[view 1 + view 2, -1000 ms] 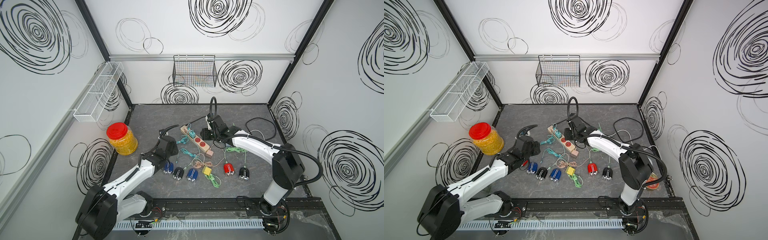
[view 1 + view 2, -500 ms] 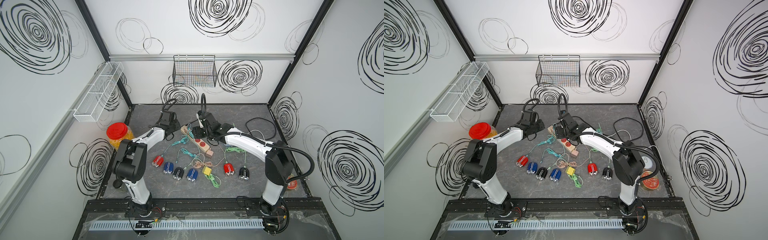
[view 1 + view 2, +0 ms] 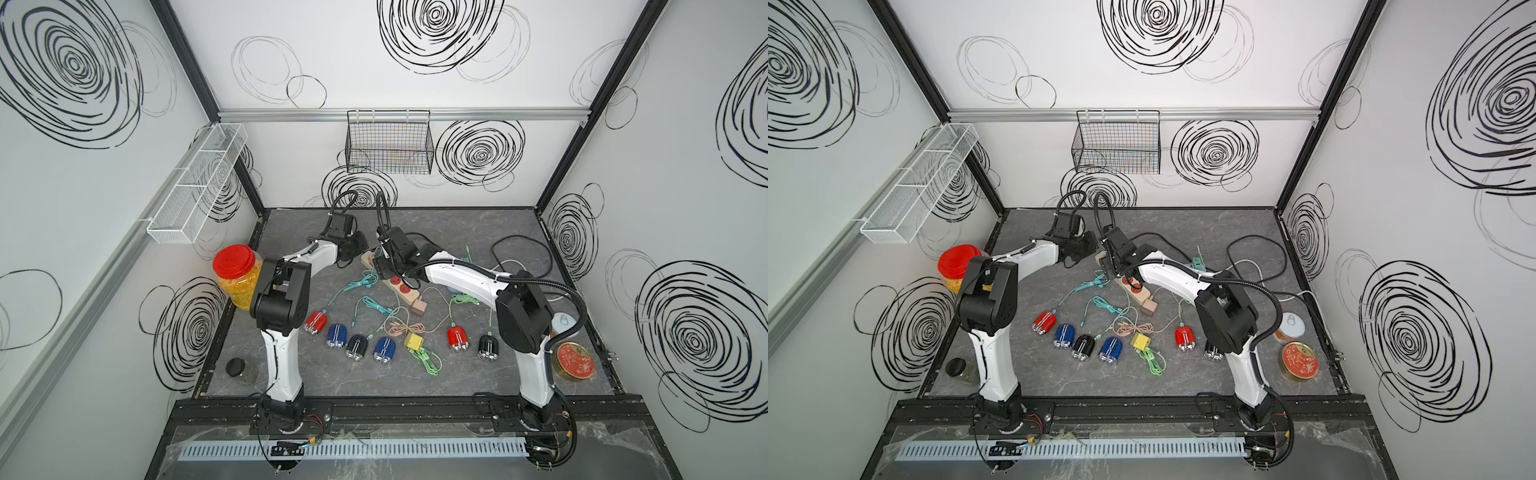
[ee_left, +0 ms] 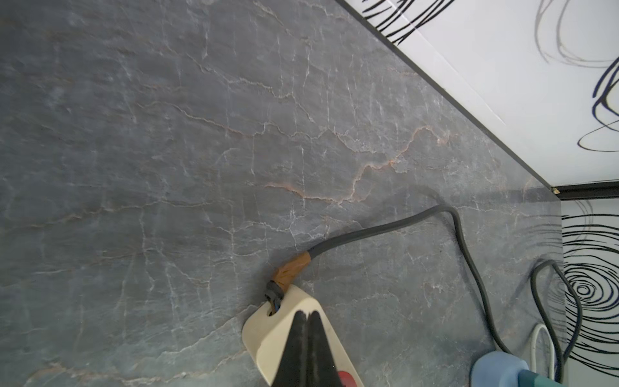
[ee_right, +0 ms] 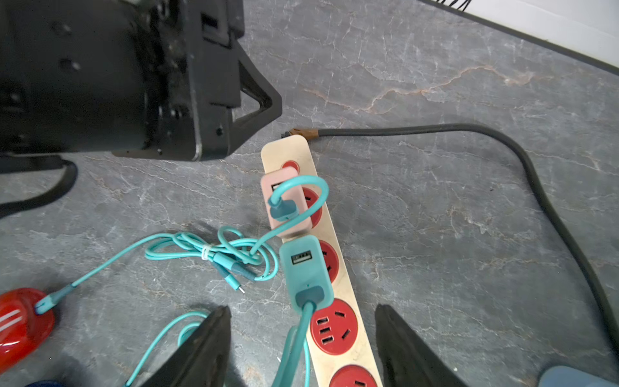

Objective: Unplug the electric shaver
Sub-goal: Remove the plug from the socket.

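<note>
In both top views, the white left arm (image 3: 316, 253) has swung within the last second from the shaver row near the counter's front edge to the back end of the long cream power strip (image 3: 411, 296). The left jaws have shut on nothing. The white right arm (image 3: 457, 278) hangs over the strip's middle, and the right jaws have widened. We read this as bracing the strip before a pull. Six small oval shavers lie toward the front edge: two red shavers (image 3: 316, 323), two blue shavers (image 3: 336, 336) and two black shavers (image 3: 356, 346).

The left wrist view shows the left jaws pressed together over the strip's cord end. Whether they touch it, we cannot tell.

In the right wrist view the right jaws stand wide astride the strip. Two adapters are plugged in: one pink block adapter (image 5: 284, 201) and one teal block adapter (image 5: 306, 268). A thin teal cable (image 5: 134, 248) joins the pink one to the leftmost red shaver. That shaver is likely ours, and it is still plugged in.
</note>
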`<action>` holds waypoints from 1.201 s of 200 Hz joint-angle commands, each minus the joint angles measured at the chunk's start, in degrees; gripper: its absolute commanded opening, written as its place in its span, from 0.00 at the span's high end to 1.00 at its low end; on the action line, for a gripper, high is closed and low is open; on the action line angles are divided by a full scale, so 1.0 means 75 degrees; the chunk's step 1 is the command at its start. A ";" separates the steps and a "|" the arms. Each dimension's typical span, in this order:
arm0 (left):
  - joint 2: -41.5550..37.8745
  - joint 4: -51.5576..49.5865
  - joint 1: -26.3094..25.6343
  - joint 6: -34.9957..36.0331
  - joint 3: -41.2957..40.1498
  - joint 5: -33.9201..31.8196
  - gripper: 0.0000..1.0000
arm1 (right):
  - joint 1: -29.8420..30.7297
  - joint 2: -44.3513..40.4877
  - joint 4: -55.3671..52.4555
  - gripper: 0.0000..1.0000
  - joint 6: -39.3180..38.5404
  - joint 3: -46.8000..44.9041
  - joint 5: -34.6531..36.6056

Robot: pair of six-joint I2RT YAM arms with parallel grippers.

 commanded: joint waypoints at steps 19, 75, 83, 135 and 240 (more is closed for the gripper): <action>0.0074 0.0734 0.0075 -0.0494 -0.0211 0.0610 1.00 | -0.0122 -0.0087 0.0794 0.31 -0.0271 -0.0702 -0.0260; 0.0134 0.1007 0.0028 -0.0727 -0.0370 0.0814 1.00 | -0.0196 0.0125 0.1446 0.40 -0.0470 -0.0991 -0.0448; 0.0128 0.1074 0.0028 -0.0792 -0.0437 0.0830 1.00 | -0.0202 0.0136 0.1510 0.41 -0.0491 -0.1031 -0.0455; 0.0240 0.1284 -0.0006 -0.0922 -0.0661 0.0889 1.00 | -0.0272 0.0189 0.1811 0.46 -0.0674 -0.1180 -0.0737; 0.0400 0.1574 -0.0065 -0.1069 -0.1012 0.0872 1.00 | -0.0398 0.0520 0.1886 0.54 -0.1029 -0.1058 -0.1187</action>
